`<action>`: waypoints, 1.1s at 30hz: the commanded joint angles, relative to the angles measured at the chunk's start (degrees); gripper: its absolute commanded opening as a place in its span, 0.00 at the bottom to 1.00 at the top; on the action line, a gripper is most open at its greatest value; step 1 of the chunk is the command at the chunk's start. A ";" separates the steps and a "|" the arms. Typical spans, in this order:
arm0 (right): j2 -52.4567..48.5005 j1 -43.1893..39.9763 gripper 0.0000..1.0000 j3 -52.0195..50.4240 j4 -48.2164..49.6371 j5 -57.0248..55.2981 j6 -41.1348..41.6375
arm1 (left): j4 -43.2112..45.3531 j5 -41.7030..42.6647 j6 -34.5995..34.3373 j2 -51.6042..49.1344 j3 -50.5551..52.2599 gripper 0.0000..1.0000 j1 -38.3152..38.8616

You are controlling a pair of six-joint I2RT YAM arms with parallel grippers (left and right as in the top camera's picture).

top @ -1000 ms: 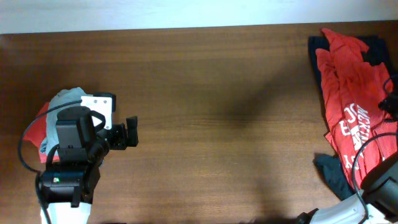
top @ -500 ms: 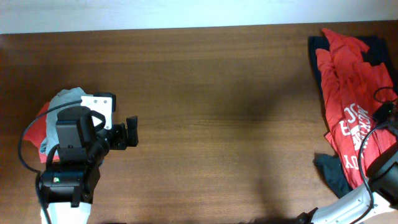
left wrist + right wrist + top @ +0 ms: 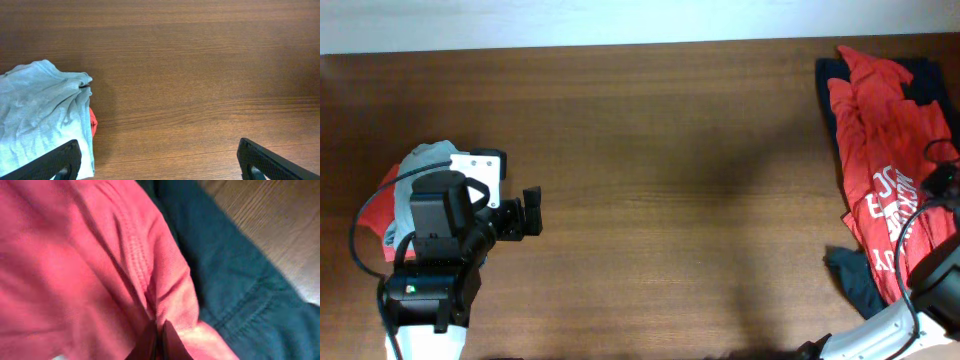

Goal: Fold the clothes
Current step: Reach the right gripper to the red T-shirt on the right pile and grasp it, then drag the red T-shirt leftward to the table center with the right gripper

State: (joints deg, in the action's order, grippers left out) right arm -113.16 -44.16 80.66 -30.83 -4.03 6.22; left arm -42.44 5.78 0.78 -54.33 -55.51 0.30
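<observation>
**Overhead and wrist views.** The T-shirt [image 3: 880, 150] lies crumpled along the right edge of the worktop [image 3: 670, 120]. It reaches from the far right corner toward the near one, with its white lettering partly showing. It rests on a navy garment [image 3: 847, 283], whose cloth shows beyond it at both ends.

The right fingers [image 3: 159, 336] are pressed together on a raised ridge of the shirt's red cloth, beside a stitched seam. A pinch there probably serves to lift the shirt off the navy garment and draw it to the middle for spreading, the first step of folding. From overhead these fingers cannot be made out.

The left fingers [image 3: 531, 212] stand wide apart and hold nothing, above bare wood near the left edge. They are likely parked until the shirt comes within reach. Beside them a grey shirt [image 3: 40, 120] lies bunched over a scrap of red cloth [image 3: 92, 125], seemingly set aside.

The worktop is dark brown wood with straight grain and a matt finish, offering little to snag cloth. Beyond its far edge runs a pale strip [image 3: 620, 20]; whether it is wall or floor cannot be told.
</observation>
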 commanded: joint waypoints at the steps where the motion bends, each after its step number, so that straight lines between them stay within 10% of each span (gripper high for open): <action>1: 7.63 1.55 0.04 3.61 -0.48 2.43 0.92 | 0.28 0.37 -0.35 -0.09 -1.22 0.99 0.17; 12: 19.15 17.33 0.04 3.78 -4.79 12.13 -2.80 | 0.57 0.42 -0.35 -0.09 -1.25 0.99 0.17; 27: 13.97 72.13 0.05 3.78 -1.42 13.86 0.98 | 0.52 0.44 -0.37 -0.09 -1.22 0.99 0.17; 33: 10.12 80.81 0.53 3.78 3.63 3.17 0.94 | 0.17 0.46 -0.37 -0.09 -1.22 0.99 0.17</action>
State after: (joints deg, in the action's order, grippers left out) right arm -102.02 34.44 83.46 -27.70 7.29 6.42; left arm -42.28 5.76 0.78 -54.33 -55.53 0.32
